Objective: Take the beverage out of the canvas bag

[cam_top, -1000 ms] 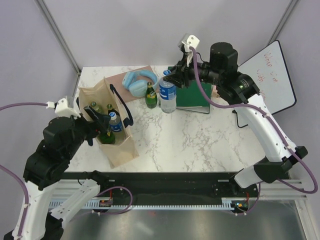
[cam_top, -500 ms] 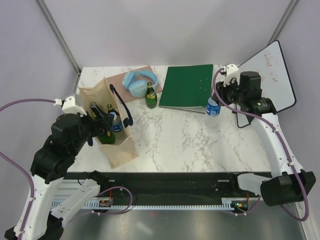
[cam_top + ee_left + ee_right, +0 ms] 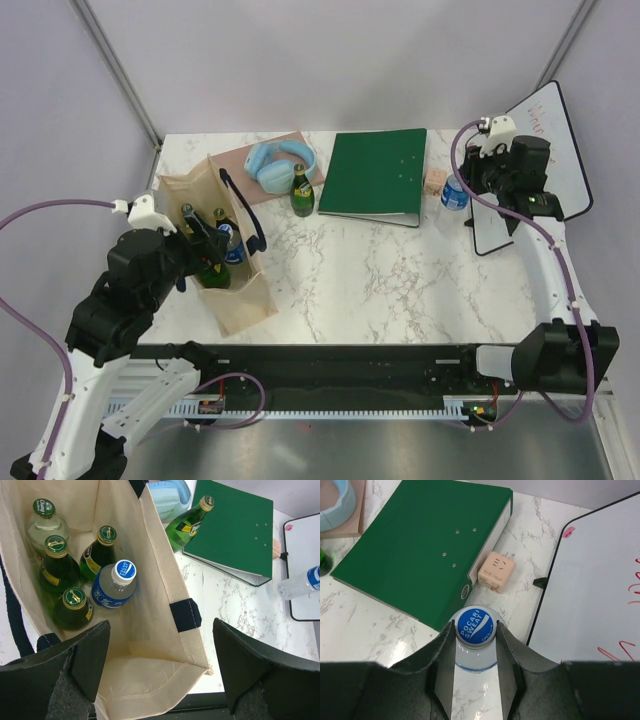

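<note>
Blue-capped bottle has travelled across the table to its right edge by the whiteboard, right pincer clamped on its neck: it's out, probably needs setting down. Left pincer apart over bag; five drinks inside.

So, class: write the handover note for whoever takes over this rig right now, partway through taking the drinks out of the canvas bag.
Left gripper: open, empty, poised over the mouth of the canvas bag.
Right gripper: shut on a Pocari Sweat bottle just below its cap, far right, between the green binder and the whiteboard.
Done: that bottle is out; a green glass bottle stands by the headphones.
Left: set the held bottle down; four glass bottles and a second Pocari Sweat bottle are in the bag.
</note>
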Robot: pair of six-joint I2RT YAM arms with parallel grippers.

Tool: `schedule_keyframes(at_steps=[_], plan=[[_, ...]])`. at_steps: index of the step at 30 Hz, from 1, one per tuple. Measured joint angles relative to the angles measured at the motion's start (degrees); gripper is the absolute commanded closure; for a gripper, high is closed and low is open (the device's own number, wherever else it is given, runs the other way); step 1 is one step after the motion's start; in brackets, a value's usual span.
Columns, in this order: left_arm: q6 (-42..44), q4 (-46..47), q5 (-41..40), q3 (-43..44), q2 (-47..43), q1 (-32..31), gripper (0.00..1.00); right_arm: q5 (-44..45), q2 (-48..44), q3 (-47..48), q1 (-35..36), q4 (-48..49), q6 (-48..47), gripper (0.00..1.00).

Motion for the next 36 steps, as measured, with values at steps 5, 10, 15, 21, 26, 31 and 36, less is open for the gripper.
schedule_keyframes(at_steps=[5,10,15,21,26,31,36], plan=[[0.0,0.2,0.0,-0.2,0.0,0.0,0.10,-0.1,6.6,0.0,-0.1,6.2,1.4,1.00],[0.0,0.2,0.1,-0.3,0.0,0.0,0.10,-0.7,12.3,0.0,-0.1,10.7,3.0,1.00],[0.0,0.2,0.7,-0.9,0.0,0.0,0.09,-1.2,14.6,0.0,-0.1,12.9,3.3,0.95],[0.0,0.3,1.0,-1.2,0.7,0.0,0.09,-1.6,15.0,-0.4,-0.1,14.7,3.0,0.49],[0.0,0.2,1.3,-0.1,4.2,0.0,0.09,-2.6,13.6,-2.4,-0.1,16.8,2.2,0.29],[0.0,0.1,1.5,3.4,9.1,0.0,0.09,-2.7,8.4,-2.5,-0.1,16.9,1.5,0.18],[0.0,-1.7,1.4,7.0,13.3,0.0,0.10,-5.7,3.6,-0.5,-0.1,13.2,0.7,0.13]])
